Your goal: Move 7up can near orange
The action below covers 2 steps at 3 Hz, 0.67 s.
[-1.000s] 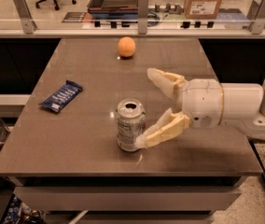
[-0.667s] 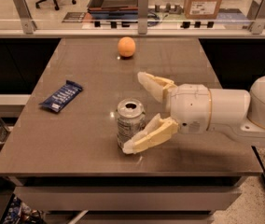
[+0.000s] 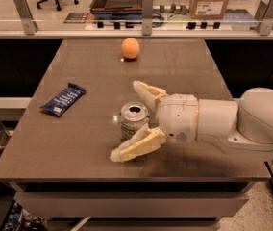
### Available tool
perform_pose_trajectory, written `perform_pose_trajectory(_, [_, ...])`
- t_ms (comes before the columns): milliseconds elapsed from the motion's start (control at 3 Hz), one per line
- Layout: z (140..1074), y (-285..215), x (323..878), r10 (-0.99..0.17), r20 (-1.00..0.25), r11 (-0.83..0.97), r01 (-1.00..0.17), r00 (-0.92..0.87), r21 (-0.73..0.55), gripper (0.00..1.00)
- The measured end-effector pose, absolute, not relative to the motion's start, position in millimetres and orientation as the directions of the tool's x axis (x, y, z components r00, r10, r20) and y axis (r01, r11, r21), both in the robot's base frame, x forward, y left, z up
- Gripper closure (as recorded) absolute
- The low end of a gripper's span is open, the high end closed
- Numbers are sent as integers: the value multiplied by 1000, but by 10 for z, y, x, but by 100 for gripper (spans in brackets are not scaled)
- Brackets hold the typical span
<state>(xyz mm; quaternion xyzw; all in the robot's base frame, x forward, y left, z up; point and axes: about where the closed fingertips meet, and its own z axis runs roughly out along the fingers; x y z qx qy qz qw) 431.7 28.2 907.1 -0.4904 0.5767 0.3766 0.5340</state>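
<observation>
The 7up can stands upright on the brown table, near the front middle, its silver top and opening showing. The orange sits at the table's far edge, well behind the can. My gripper reaches in from the right on a white arm. Its two cream fingers are spread wide, one finger behind the can and the other in front of it. The can sits between the fingers, and neither finger presses on it.
A flat blue snack wrapper lies on the left part of the table. A glass rail with metal posts runs behind the far edge. A cardboard box and a tray stand beyond it.
My gripper has moved left toward the can, so the open fingers now straddle it. The can and the orange have not moved.
</observation>
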Motion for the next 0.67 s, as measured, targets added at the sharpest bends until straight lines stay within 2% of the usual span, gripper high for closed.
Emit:
perform_pose_trajectory(333, [9081,305,4306,-165,-985,231,-968,54,-92,17])
perform_pose_trajectory(667, [9092,326,4296,-167,-984,228,-969,57,-95,41])
